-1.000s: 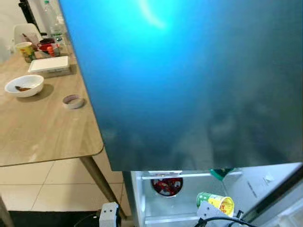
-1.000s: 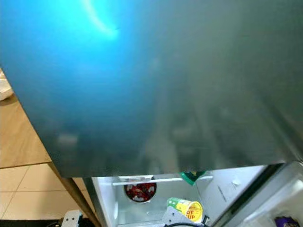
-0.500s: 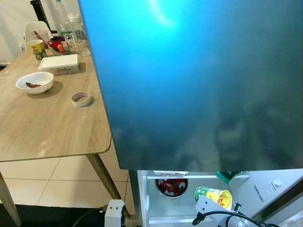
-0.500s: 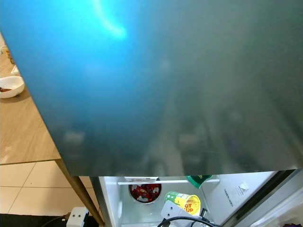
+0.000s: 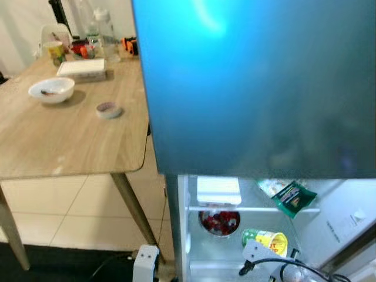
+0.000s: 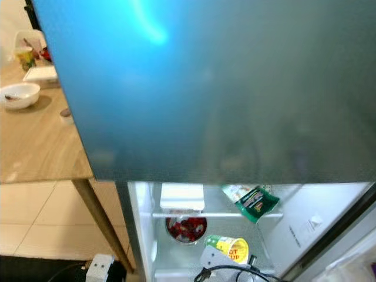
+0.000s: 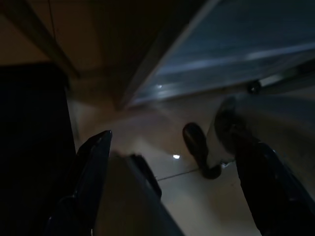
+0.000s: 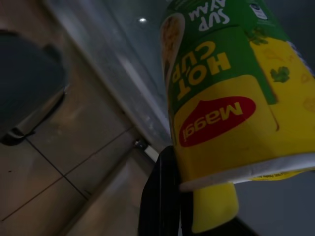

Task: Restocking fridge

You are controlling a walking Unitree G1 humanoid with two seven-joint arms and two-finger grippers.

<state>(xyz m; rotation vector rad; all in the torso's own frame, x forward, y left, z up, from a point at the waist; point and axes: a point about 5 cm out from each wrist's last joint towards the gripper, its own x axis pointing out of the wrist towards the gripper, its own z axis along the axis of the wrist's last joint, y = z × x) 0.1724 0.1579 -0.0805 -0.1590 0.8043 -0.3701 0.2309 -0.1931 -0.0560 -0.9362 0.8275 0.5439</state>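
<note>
- Fridge: blue-grey glossy upper door fills most of the head views; the lower compartment stands open beneath it, lit and white inside.
- Noodle cup: green and yellow, printed "Maggi Hot Cup", lying on its side low in the open compartment, right of centre, gripped by the right gripper; one black finger presses against the cup's rim end.
- Right arm: its pale wrist housing sits just below the cup at the near edge of the head views, with a black cable trailing off it.
- Left gripper: hangs low in shadow over tiled floor, its two dark fingers spread apart with nothing between them.
- White box: flat, resting on the fridge shelf, left side.
- Green packet: tilted, on the same shelf to the right.
- Bowl of red food: under the shelf, left of the cup.
- Wooden table: left of the fridge, carrying a white bowl, a roll of tape, a white tray and bottles at its far end.
</note>
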